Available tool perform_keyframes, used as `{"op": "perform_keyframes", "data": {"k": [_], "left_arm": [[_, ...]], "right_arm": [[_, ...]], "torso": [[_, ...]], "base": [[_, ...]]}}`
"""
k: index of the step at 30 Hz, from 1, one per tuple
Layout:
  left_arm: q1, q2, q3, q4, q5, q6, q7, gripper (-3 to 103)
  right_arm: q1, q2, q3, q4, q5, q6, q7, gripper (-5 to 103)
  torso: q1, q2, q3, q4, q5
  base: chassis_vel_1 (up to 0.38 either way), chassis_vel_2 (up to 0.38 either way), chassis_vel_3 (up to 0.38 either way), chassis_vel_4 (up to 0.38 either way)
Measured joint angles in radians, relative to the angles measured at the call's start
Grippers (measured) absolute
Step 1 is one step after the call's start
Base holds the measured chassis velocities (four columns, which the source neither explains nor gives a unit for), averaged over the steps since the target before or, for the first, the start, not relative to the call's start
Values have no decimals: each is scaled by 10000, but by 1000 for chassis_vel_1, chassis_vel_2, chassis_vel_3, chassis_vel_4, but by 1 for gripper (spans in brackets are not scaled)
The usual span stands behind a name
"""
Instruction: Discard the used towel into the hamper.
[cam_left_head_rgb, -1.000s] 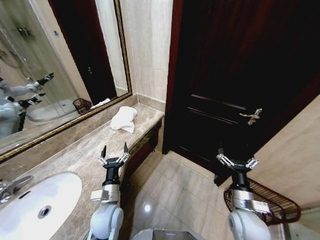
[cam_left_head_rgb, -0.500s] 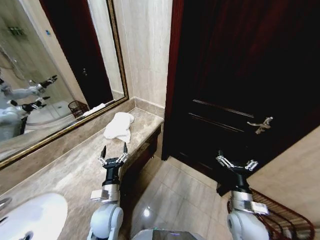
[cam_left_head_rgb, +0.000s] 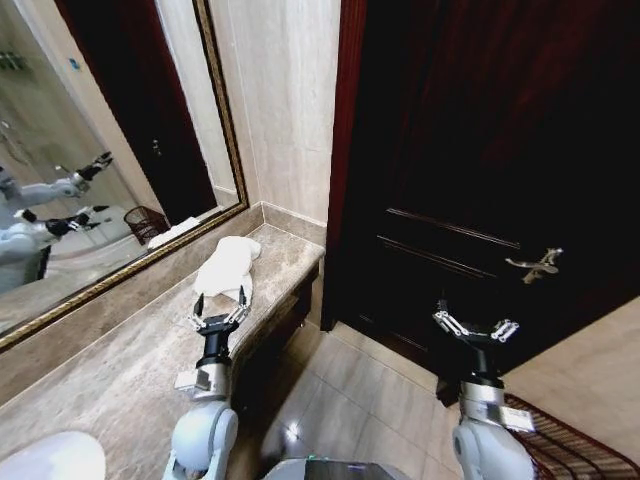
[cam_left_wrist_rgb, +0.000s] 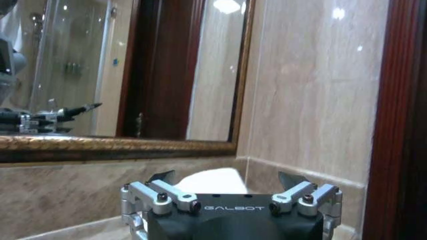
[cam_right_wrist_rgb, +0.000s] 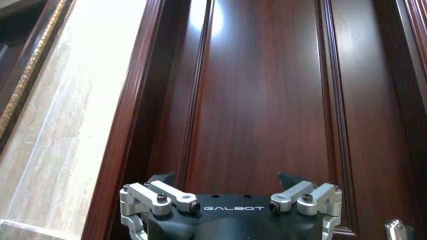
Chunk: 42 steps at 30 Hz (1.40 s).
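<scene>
Towel (cam_left_head_rgb: 226, 268) — white and crumpled — is seen lying on the marble counter (cam_left_head_rgb: 120, 370) just beyond the left gripper (cam_left_head_rgb: 219, 305), whose fingers are spread open above the counter without touching the cloth. Off to the right, the right gripper (cam_left_head_rgb: 476, 325) is held open before the dark wooden door (cam_left_head_rgb: 470, 150), with the wicker hamper (cam_left_head_rgb: 560, 445) on the floor just below and beside it.

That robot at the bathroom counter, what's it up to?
Nothing is being held yet. A crumpled white towel lies on the brown marble counter below the gold-framed mirror. The left gripper hovers open just short of the towel, pointing at it. The right gripper hangs open over the floor, facing the dark wooden door. The dark red-brown wicker hamper stands on the floor by the right arm, with no towel in it.
</scene>
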Motion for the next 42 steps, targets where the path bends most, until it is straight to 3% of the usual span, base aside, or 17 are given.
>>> {"op": "perform_keyframes", "data": {"k": [5,9,16,22,30,32,33,36,37,40,42], "left_arm": [[-244,234,-219,53,-237,567,-168,100],[-808,381,-805,277,-710,1289,61,100],[-1624,532,-1052,655,-1105,2067,306,100],[-2447,1396,-1160,1082,-1738,2749,224,100],[-2910,2359,-1231,1600,-2743,3222,-119,100],[-3160,3075,-1280,1930,-3667,3506,-360,100],[-3160,3075,-1280,1930,-3667,3506,-360,100],[-3607,4464,-1103,2312,-5171,3980,-792,100],[-3607,4464,-1103,2312,-5171,3980,-792,100],[-4287,5838,-706,2867,-6459,4304,-1129,100],[-4440,6054,-611,2998,-6661,4352,-1172,100]], "right_arm": [[62,-51,-3,-44,43,-86,17,100],[92,-69,-141,-123,29,-171,24,100],[130,-124,-253,-122,-30,-258,25,100],[139,-147,-249,-134,-76,-335,31,100],[262,-136,-364,-239,-213,-418,36,100],[378,-53,-521,-383,-374,-427,50,100],[378,-53,-521,-383,-374,-427,50,100],[484,94,-697,-558,-596,-426,111,100],[484,94,-697,-558,-596,-426,111,100],[580,207,-779,-677,-727,-425,208,100],[587,214,-783,-690,-737,-424,211,100]], "torso": [[2,0,1,-2,2],[11,-2,4,-2,3],[9,-2,3,-3,0],[9,-3,3,-4,0],[9,-4,4,-2,-1],[9,-4,3,-1,-3],[9,-4,3,-1,-3],[9,-5,4,-2,-2],[9,-5,4,-2,-2],[9,-4,4,-4,-3],[9,-4,4,-3,-3]], "base": [[0,0,0,0],[0,0,0,0],[0,0,0,0],[0,0,0,0],[0,0,0,0],[0,0,0,0],[0,0,0,0],[0,0,0,0],[0,0,0,0],[0,0,0,0],[0,0,0,0]]}}
